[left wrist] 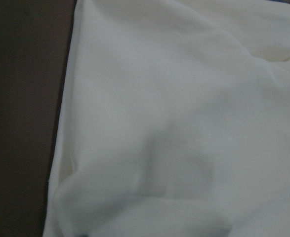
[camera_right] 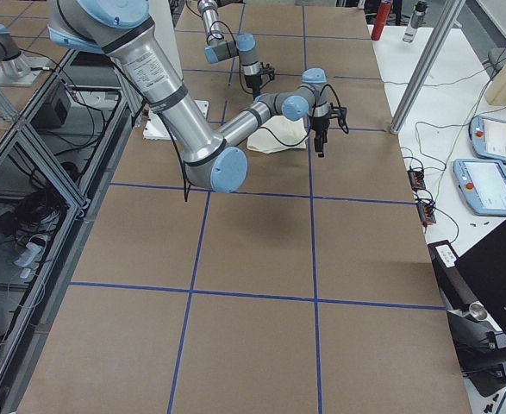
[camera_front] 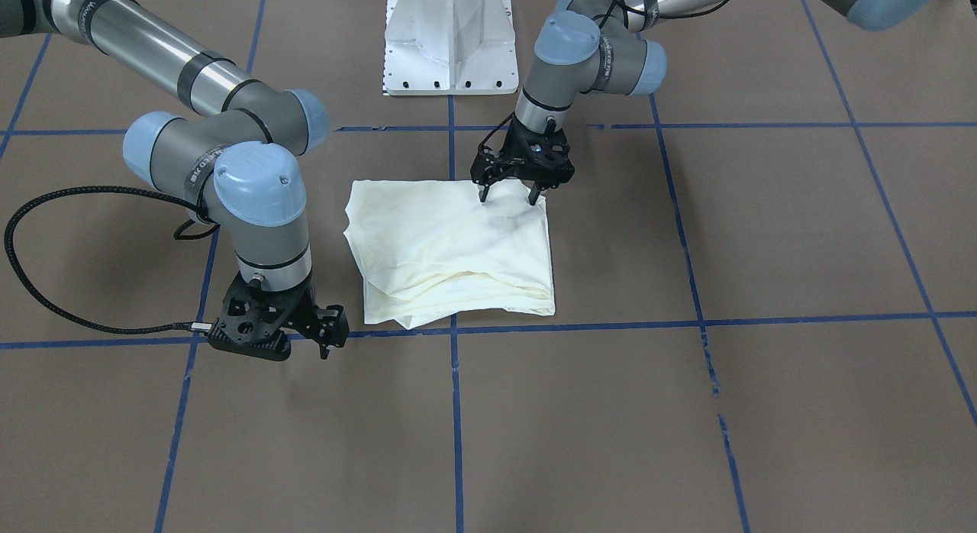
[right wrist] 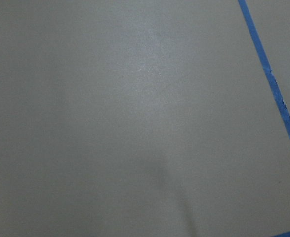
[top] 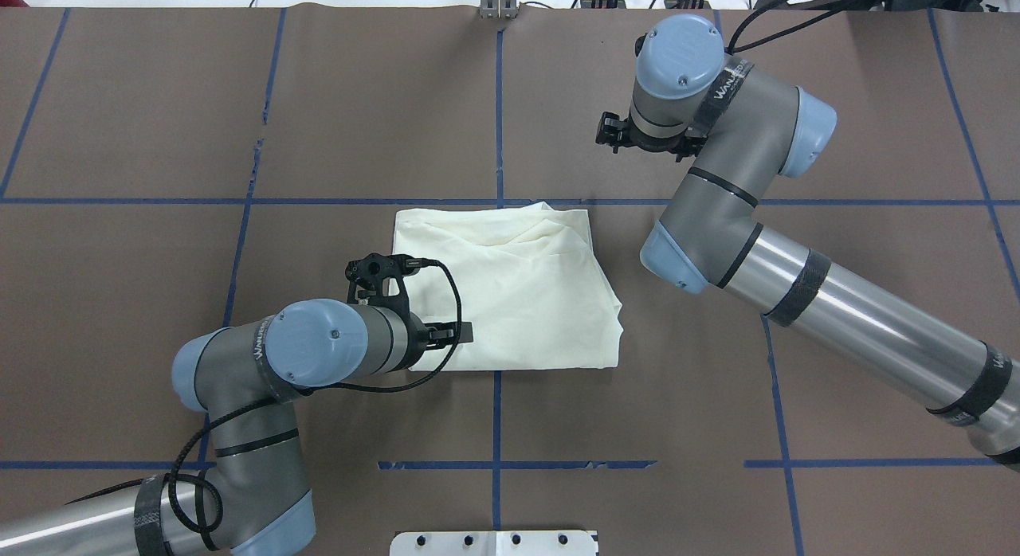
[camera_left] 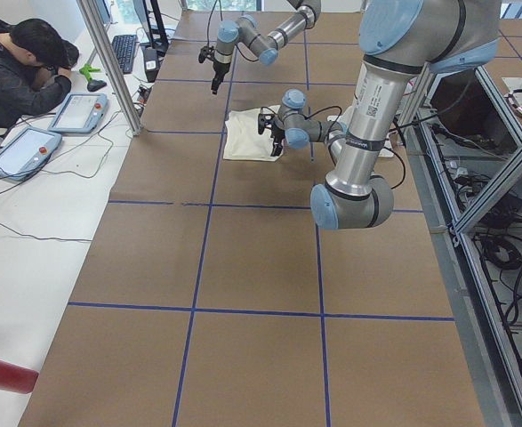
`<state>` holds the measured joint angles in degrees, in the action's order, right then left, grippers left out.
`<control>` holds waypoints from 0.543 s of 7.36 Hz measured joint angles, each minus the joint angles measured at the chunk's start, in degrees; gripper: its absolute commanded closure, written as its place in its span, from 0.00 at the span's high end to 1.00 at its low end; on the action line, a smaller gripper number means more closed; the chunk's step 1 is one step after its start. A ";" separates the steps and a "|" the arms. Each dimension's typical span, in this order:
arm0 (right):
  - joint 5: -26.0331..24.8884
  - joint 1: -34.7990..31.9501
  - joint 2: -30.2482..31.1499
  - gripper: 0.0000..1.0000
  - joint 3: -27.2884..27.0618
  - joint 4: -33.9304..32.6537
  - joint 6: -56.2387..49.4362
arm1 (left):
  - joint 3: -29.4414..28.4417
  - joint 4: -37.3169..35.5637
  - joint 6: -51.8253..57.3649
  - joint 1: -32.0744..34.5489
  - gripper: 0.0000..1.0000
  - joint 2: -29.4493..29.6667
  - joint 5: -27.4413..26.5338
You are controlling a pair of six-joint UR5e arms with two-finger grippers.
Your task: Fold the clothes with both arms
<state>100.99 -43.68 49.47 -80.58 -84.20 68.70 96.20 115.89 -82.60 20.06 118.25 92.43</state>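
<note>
- At the left of the overhead view, we see the left arm (top: pixel 319 353) reach in, with its wrist over the near left corner of the cloth.
- The left gripper (camera_front: pixel 507 198) points straight down with its fingers spread apart and pinches nothing. The tips are at or just above the shirt's edge on the robot's side. We cannot tell whether they touch it.
- Its wrist camera shows almost only plain cream fabric, with a strip of brown table (top: pixel 119 301) along one side.
- In the middle of the table lies the shirt (top: pixel 518 293), folded into a rough square with the plain cream side up. No print shows.
- Along the shirt's far edge, several layers fan out unevenly, and its right near corner bulges slightly.
- We judge the folding largely done, since the sleeves and body are gathered into one compact stack.
- What seems left is squaring up the loose far layers, perhaps one more fold, and moving both arms away.
- At the right, the right arm (top: pixel 733 213) is bent well clear of the cloth.
- The right gripper (camera_front: pixel 328 342) hangs over bare table beside a blue tape line (top: pixel 498 102), near the shirt's far right corner but apart from it.
- We see it side-on, so we cannot tell whether its fingers are spread or pressed together. Its wrist camera shows only table and tape.
</note>
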 measured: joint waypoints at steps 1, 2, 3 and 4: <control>0.18 -0.01 0.08 1.00 -0.30 -0.02 -0.29 | 0.63 -0.14 0.13 0.19 1.00 0.00 0.06; 0.72 -0.14 0.18 1.00 -0.79 -0.09 -0.60 | 1.91 -0.64 0.51 0.88 1.00 -0.08 0.22; 2.08 -0.64 0.34 1.00 -1.59 -0.27 -1.22 | 4.35 -2.80 1.91 2.16 1.00 -0.15 0.41; 4.30 -1.85 0.96 1.00 -2.95 -0.54 -2.86 | 7.82 -6.63 4.47 3.70 1.00 -0.24 0.79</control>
<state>105.29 -45.54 50.43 -83.53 -84.74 65.84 104.02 109.26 -78.14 23.76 118.02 93.22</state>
